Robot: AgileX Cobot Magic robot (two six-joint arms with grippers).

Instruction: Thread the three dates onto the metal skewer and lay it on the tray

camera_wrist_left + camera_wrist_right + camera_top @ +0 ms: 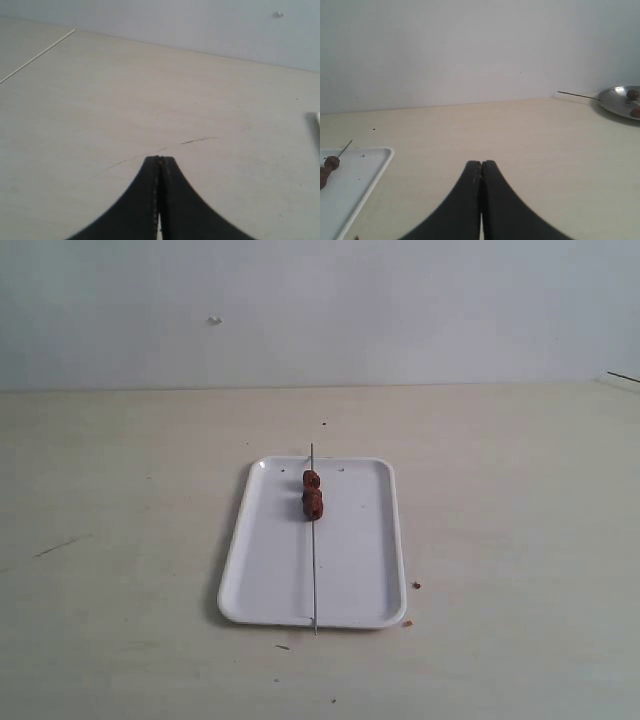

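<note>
The white tray (350,570) lies in the middle of the table in the exterior view. The metal skewer (314,570) rests lengthwise along the tray's middle, with both ends reaching past the rim. The dates (312,496) sit bunched together on the skewer near its far end. Neither arm shows in the exterior view. In the right wrist view a corner of the tray (375,167) shows, with the dates (331,162) and the skewer's tip (346,146) on it. My right gripper (481,163) is shut and empty, apart from the tray. My left gripper (160,158) is shut and empty over bare table.
A round metal dish (616,100) with small brown lumps and a thin rod sticking out stands far off near the wall in the right wrist view. Small reddish crumbs (416,585) lie by the tray's near right corner. A dark scratch (199,140) marks the table.
</note>
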